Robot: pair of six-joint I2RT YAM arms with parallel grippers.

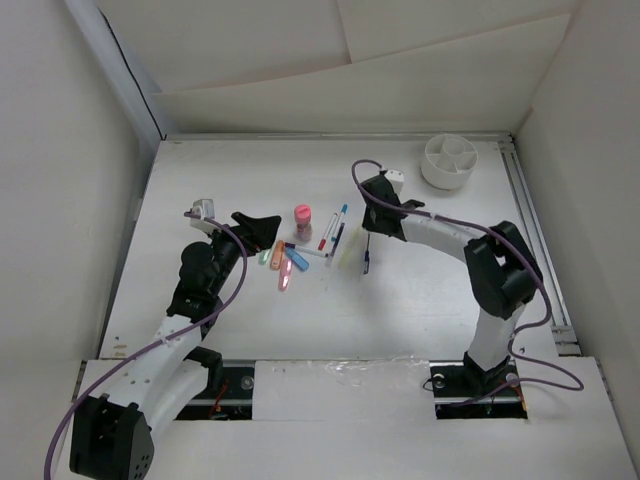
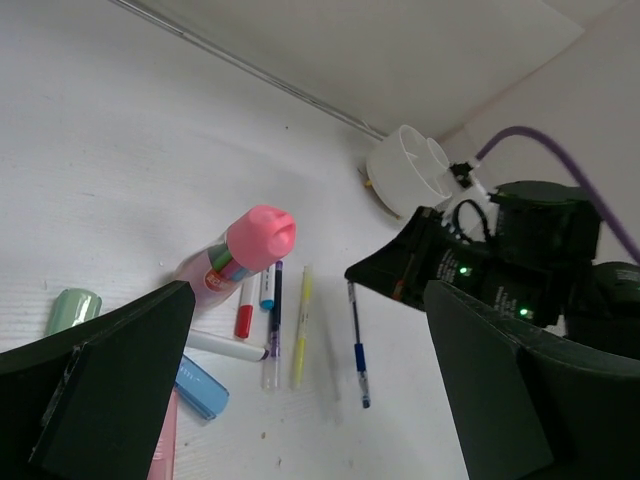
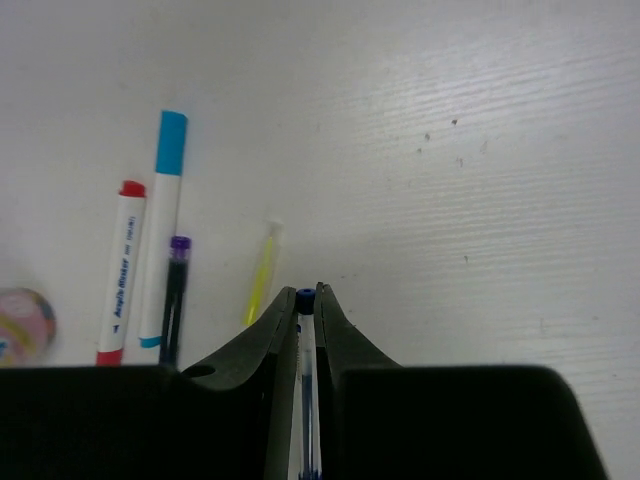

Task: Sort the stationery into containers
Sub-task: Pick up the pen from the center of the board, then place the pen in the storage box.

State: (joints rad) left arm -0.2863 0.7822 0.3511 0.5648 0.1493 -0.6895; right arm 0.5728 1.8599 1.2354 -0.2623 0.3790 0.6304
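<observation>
The blue pen (image 3: 307, 345) is clamped between the closed fingers of the right gripper (image 3: 308, 292). A straight lift is advised, so that the yellow pen (image 3: 262, 285) just left of the tips is not dragged. The white cup (image 1: 449, 160) lies well behind the wrist.

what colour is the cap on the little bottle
Pink; the small capped plastic bottle shows best in the left wrist view.

Top camera: high behind the arms (image 1: 190, 330), looking down on the whole table (image 1: 220, 190). Left wrist camera: low, facing across toward the white cup (image 2: 405, 180). Right wrist camera: close above the table. All three show the yellow pen (image 1: 345, 255).
</observation>
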